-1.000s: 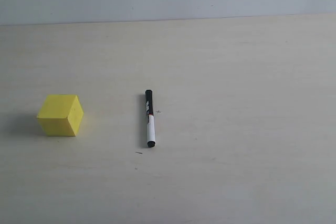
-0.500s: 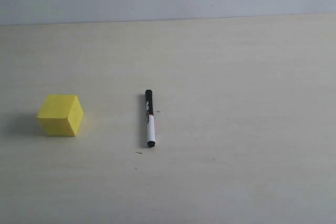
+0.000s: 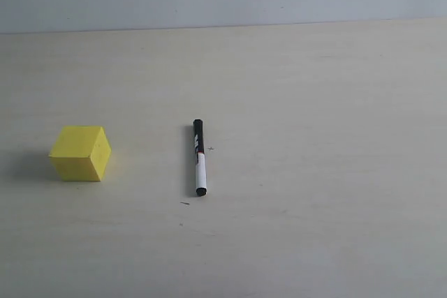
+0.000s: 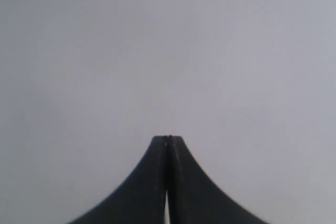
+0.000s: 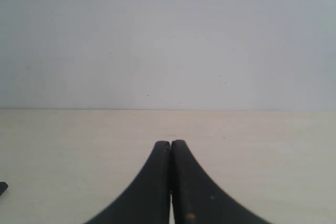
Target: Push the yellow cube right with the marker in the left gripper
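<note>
The pale wooden table carries two things. The black two-fingered left gripper is clenched on nothing, and the black right gripper also. The bright yellow matte cube sits at the left, and the slim black-and-white marker lies well apart on its right. I think the left fingers must first spread and take the marker by its middle.

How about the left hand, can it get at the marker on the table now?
Probably yes. The marker lies on the bare table, apart from the yellow cube, nothing over it. But the left hand is shut and must open first.
</note>
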